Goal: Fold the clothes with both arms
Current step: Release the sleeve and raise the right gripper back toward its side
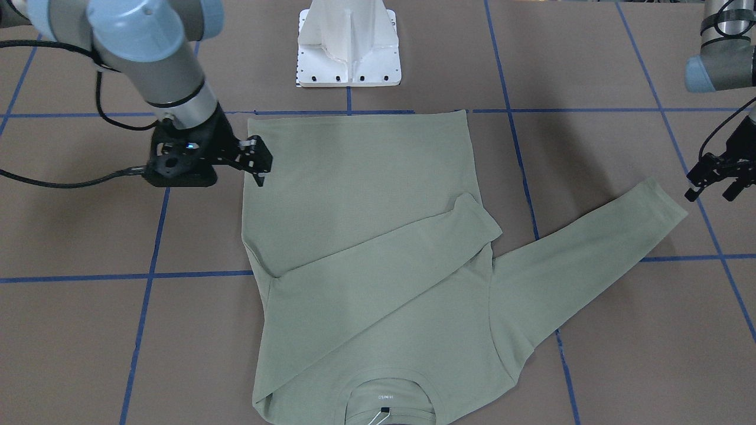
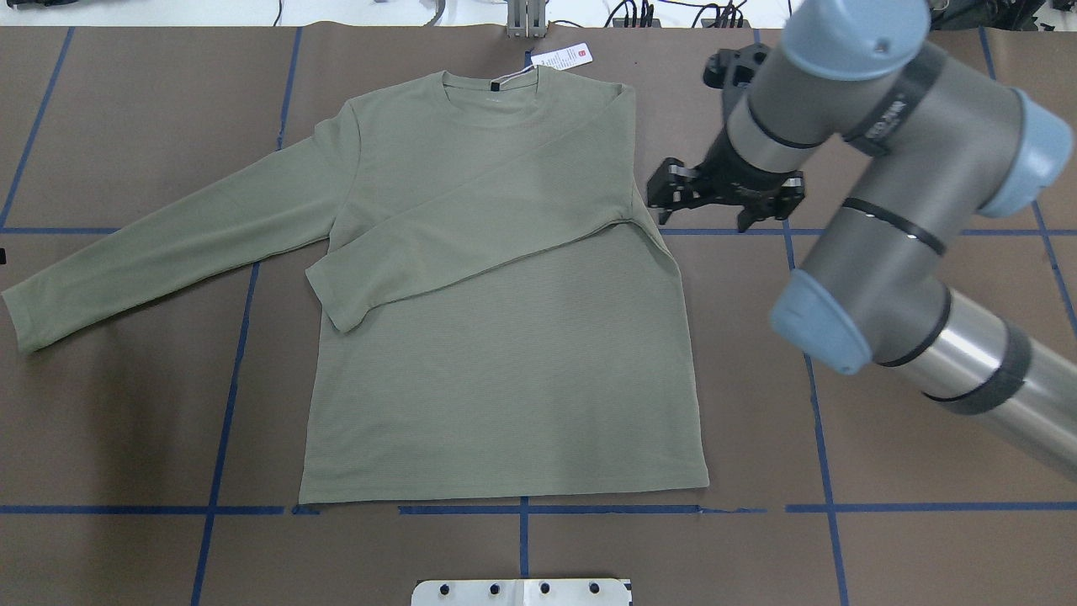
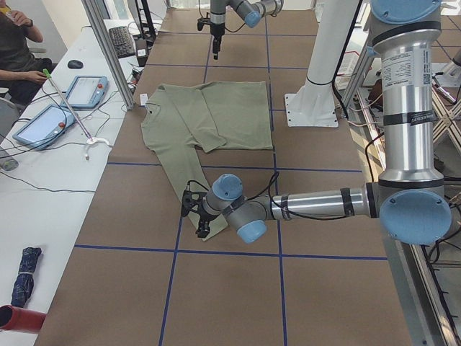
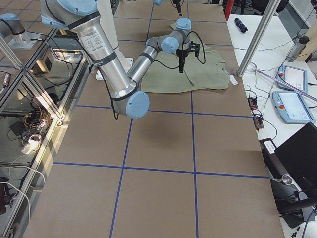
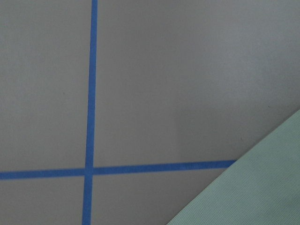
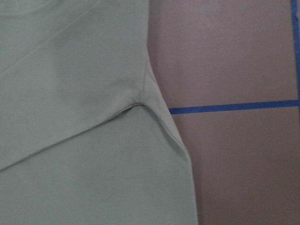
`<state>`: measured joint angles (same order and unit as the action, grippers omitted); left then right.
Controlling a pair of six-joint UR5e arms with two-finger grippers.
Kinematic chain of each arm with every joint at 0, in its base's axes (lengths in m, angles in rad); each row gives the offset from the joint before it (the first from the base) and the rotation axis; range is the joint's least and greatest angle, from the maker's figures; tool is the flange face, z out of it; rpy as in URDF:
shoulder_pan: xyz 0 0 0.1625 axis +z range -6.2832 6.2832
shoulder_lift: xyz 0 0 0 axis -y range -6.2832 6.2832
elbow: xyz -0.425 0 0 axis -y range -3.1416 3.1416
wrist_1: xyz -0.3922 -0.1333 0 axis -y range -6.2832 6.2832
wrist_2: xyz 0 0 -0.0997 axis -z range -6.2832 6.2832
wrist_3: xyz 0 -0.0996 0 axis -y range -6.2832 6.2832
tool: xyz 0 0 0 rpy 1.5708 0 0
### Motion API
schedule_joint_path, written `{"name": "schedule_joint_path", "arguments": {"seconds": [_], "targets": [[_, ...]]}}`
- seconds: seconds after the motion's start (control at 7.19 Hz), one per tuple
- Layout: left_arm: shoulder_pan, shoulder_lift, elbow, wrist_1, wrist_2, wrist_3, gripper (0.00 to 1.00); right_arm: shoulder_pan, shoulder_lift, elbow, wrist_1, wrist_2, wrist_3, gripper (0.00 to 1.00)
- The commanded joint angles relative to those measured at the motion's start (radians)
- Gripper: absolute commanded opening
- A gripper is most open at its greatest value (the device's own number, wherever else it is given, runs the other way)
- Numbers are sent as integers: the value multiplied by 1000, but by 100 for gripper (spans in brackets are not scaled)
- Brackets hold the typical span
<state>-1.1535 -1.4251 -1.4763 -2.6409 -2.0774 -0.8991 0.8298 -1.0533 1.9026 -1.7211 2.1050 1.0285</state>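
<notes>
Shirt [image 2: 505, 379]: flat at centre of table [image 2: 126, 404], collar at far edge, right sleeve folded across the chest, left sleeve stretched out to the left | left gripper [image 1: 713, 189]: jaws wide, just beside the left cuff | right gripper [image 1: 260, 171]: at the shirt's right edge near the armpit, jaws wide

Shirt [image 2: 505, 379] flat on tabletop [image 2: 841, 547].
Your right claw [image 1: 258, 165] sits beside its folded-sleeve shoulder [image 1: 260, 260]; left claw [image 1: 716, 188] near the outstretched cuff [image 1: 661, 198].
</notes>
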Motion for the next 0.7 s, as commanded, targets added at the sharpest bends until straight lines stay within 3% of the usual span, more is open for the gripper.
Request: {"name": "schedule_joint_path", "arguments": {"seconds": [0.0, 0.14, 0.56], "targets": [[78, 25, 1, -25, 71, -148, 100, 77, -166, 78, -2, 46, -160, 100], [162, 25, 1, -25, 167, -228, 100, 90, -230, 104, 1, 47, -226, 100], [204, 34, 13, -25, 192, -250, 100, 111, -257, 115, 3, 49, -255, 100]]}}
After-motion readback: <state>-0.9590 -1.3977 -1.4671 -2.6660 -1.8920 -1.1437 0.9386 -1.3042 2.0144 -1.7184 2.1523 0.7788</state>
